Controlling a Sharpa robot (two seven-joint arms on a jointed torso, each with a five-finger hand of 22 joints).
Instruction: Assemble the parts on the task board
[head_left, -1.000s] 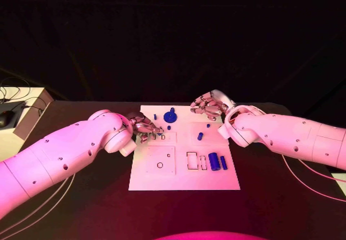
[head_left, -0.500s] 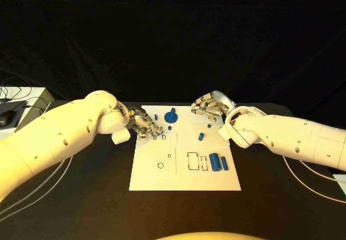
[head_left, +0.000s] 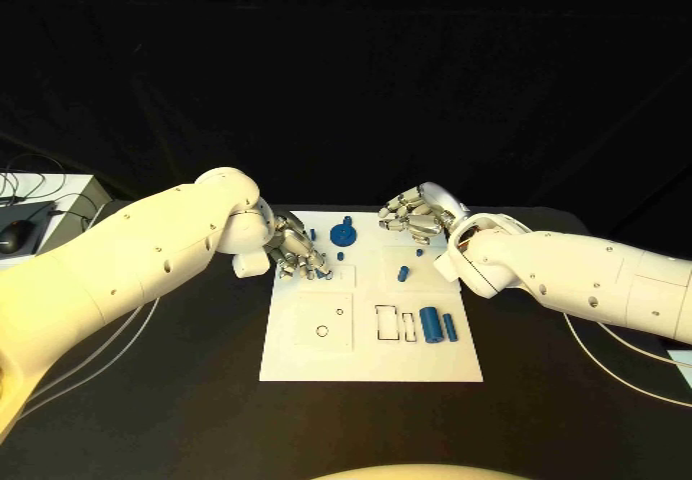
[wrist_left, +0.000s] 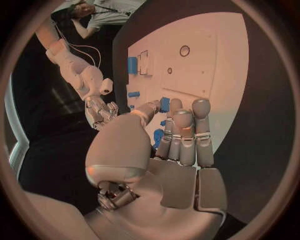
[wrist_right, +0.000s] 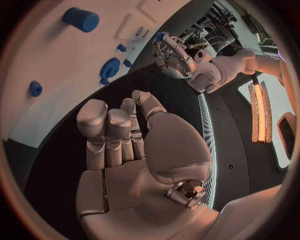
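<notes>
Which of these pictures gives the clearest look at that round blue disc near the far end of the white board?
The head view: the round blue disc sits unobstructed on the task board, between the two hands. The right wrist view also shows it, but bent by the fisheye. In the left wrist view, fingers hide most of that end.

A black table (head_left: 173, 400) carries the scene, its surface matte and dark to every edge; behind its far edge hangs a black curtain (head_left: 346, 90) (softly creased, reaching the top of the head view); off the table's left edge stands a pale side table (head_left: 65, 195), with a dark computer mouse (head_left: 13, 236) and thin black cables (head_left: 22, 185) lying on it; in the right wrist view, long lit windows or panels (wrist_right: 257, 107) glow orange-white in the room beyond.
</notes>
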